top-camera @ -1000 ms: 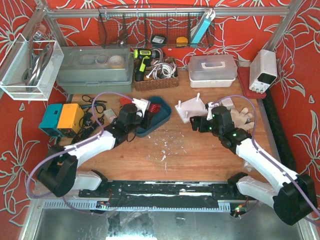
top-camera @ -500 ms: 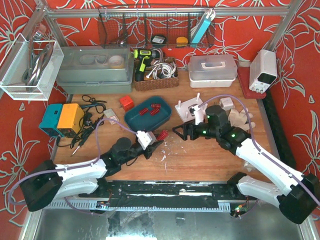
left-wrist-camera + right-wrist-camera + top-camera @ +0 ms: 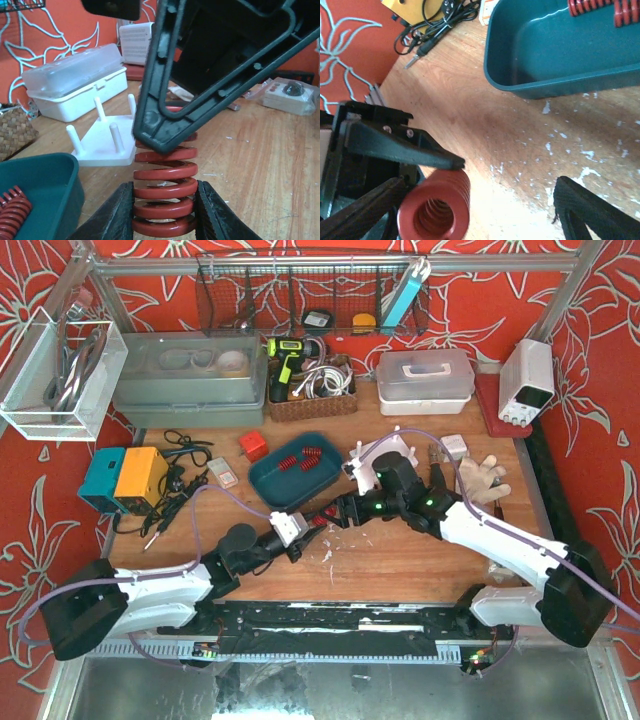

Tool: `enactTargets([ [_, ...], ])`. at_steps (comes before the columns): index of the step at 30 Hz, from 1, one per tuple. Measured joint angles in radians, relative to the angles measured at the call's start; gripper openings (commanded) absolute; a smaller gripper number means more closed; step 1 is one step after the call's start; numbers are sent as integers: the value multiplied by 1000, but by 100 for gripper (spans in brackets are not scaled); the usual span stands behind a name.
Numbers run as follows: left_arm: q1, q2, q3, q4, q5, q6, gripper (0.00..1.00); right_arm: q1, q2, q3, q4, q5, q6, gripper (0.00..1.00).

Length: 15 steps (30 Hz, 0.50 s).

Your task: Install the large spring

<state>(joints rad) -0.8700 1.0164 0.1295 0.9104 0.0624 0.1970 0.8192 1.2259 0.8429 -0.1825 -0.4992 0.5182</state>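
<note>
Spring (image 3: 165, 175), large and red, sits clamped in the left gripper (image 3: 165, 217) at lower centre. Right gripper (image 3: 480, 197) gapes around its free end, perhaps touching.

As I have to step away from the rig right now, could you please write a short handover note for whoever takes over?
Left tool: shut on one end of the large red spring, held above the table near the front middle.
Right tool: open, fingers on either side of the spring's free end, no grip yet.
White peg base: on the table behind the spring, its pegs bare.
Green tray: holds the spare springs.
Done: one spring picked up.
Left: probably pass it to the right tool, then seat it on a peg.
</note>
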Motion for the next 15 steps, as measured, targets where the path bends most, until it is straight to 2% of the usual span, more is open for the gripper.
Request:
enactTargets([
  [3,-5,0,-1,6,1,4,1,6,21,-2,51,-30,24,74],
  [7,-9,-13,-2,11,2,9,1,29,26,-3,100,-57,47,59],
  [13,-10,-48,-3,16,-3,13,1,39,26,-5,138,-78,69,52],
  [15,-14,-48,-3,15,-8,15,2,40,24,-10,145,-79,73,41],
])
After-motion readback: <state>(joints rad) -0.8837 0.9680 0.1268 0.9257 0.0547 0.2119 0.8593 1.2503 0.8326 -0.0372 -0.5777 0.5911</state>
